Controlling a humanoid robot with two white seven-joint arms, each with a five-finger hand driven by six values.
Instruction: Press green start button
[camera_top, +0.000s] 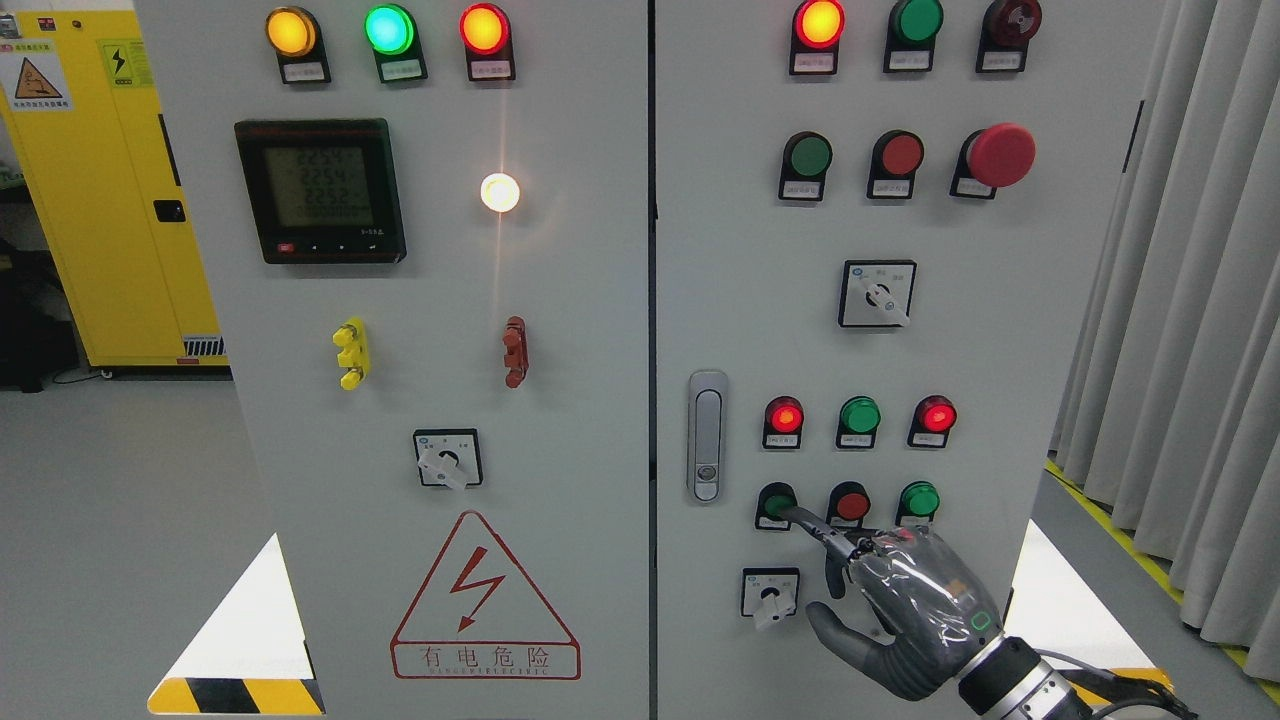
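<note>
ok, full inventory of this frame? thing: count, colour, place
Cabinet: 1, grey, two doors, centre.
Top lamps, left door: 3, amber, green, red.
Meter: 1, black, left door.
White lamp: 1, lit, right of the meter.
Clips: 2, yellow and red, left door middle.
Rotary switches: 3, white; left door, right door middle, right door bottom.
Warning triangle: 1, red, left door bottom.
Mushroom button: 1, red, right door upper right.
Door handle: 1, grey, right door's left edge.
Green button: 1, bottom row, left end.
Yellow cabinet: 1, far left.
Curtain: grey, right.
Right hand: index fingertip on the green button.
</note>
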